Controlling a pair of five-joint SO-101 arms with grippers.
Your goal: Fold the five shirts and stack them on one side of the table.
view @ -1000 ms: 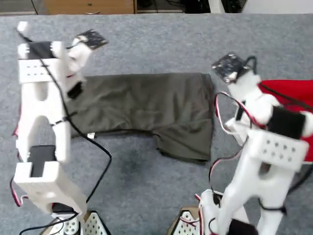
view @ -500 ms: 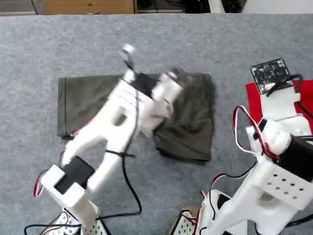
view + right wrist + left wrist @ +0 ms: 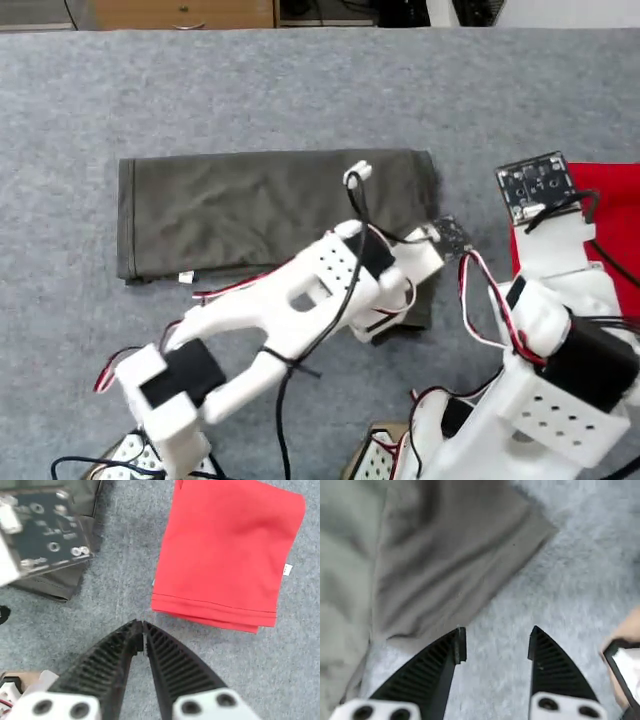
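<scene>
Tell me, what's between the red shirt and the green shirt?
Just a bare strip of grey table. The right wrist view shows it, with the red shirt on one side and the green shirt on the other.

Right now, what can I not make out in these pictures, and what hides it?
1. High view: the lower right part of the green shirt lies under the left arm.
2. High view: the red shirt is cut off by the picture's edge and partly covered by the right arm.
3. Left wrist view: a pale thing at the edge is blurred and cut off; I cannot tell what it is.
</scene>
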